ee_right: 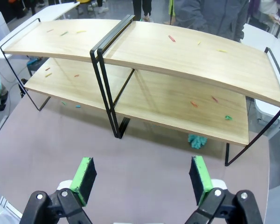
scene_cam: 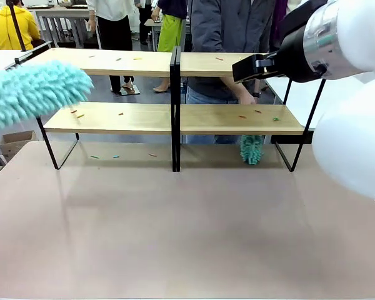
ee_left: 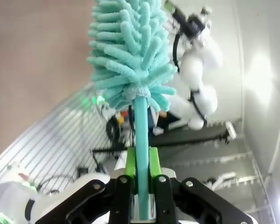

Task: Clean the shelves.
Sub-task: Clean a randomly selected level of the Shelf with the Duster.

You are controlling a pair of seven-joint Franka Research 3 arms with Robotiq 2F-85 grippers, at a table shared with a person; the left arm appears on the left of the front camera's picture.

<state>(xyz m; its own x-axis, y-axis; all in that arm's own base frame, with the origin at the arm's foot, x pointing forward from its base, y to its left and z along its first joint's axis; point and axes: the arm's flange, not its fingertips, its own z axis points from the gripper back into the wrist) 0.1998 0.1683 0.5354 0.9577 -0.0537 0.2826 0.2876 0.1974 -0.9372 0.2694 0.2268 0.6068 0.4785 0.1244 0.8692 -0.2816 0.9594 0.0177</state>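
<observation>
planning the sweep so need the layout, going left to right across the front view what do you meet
big teal duster → central upright of the shelves → small teal duster → right arm's white link

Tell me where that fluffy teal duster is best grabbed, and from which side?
By its thin straight handle, just under the fluffy head, pads closing across it from opposite sides. The head is soft and would squash; the handle looks firm and narrow. The left tool holds it so.

Far duster (scene_cam: 251,150) — top behind shelves (scene_cam: 144,117)
</observation>
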